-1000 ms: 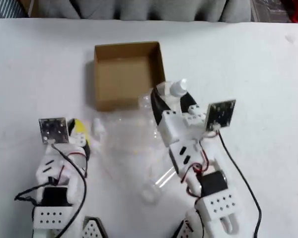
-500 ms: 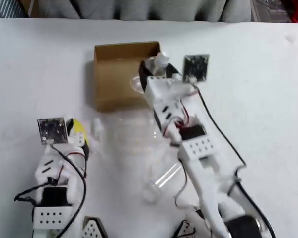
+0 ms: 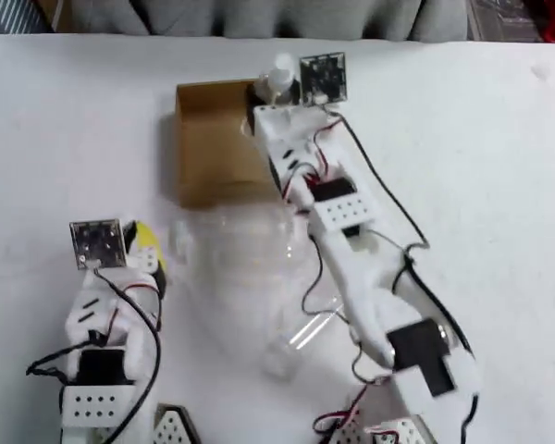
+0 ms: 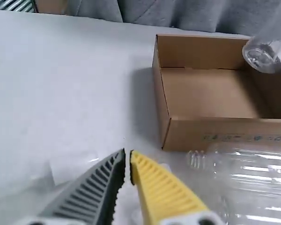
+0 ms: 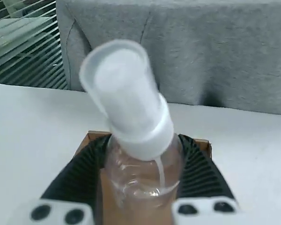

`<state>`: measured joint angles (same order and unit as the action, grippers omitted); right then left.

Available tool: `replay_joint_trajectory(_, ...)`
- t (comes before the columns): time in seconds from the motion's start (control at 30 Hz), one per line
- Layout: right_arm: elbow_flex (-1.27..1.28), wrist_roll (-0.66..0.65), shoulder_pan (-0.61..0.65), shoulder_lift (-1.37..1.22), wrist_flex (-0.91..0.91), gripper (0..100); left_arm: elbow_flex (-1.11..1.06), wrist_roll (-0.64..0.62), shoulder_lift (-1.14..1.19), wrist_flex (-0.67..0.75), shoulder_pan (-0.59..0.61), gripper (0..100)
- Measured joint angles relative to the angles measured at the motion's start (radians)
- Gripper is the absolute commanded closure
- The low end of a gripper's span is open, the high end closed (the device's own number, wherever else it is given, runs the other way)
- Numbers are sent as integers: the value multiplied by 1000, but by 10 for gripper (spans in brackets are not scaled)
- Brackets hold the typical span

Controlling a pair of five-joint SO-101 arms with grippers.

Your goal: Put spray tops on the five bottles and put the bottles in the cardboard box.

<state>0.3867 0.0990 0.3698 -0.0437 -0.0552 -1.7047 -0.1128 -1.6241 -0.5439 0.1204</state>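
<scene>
The right pincer (image 3: 270, 104) is clamped on a clear bottle (image 5: 138, 171), fitted with its spray top (image 5: 124, 93), over the far right corner of the cardboard box (image 3: 208, 148). The bottle is best lowered inside the box walls before release, so that the rim is not struck. More clear bottles (image 3: 250, 250) are seen lying just in front of the box, and the left pincer (image 4: 127, 161), nearly closed and empty, is parked off its front left corner.
</scene>
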Motion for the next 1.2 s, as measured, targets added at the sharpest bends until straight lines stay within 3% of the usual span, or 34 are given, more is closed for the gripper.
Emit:
replay_joint_trajectory(0.57,-440,-6,-68,-488,0,984,0,0,0,0,0,976)
replay_joint_trajectory(0.9,-511,-117,-68,-568,0,984,0,0,0,0,0,976)
replay_joint_trajectory(1.2,-511,-123,-68,-568,0,984,0,43,0,0,0,976)
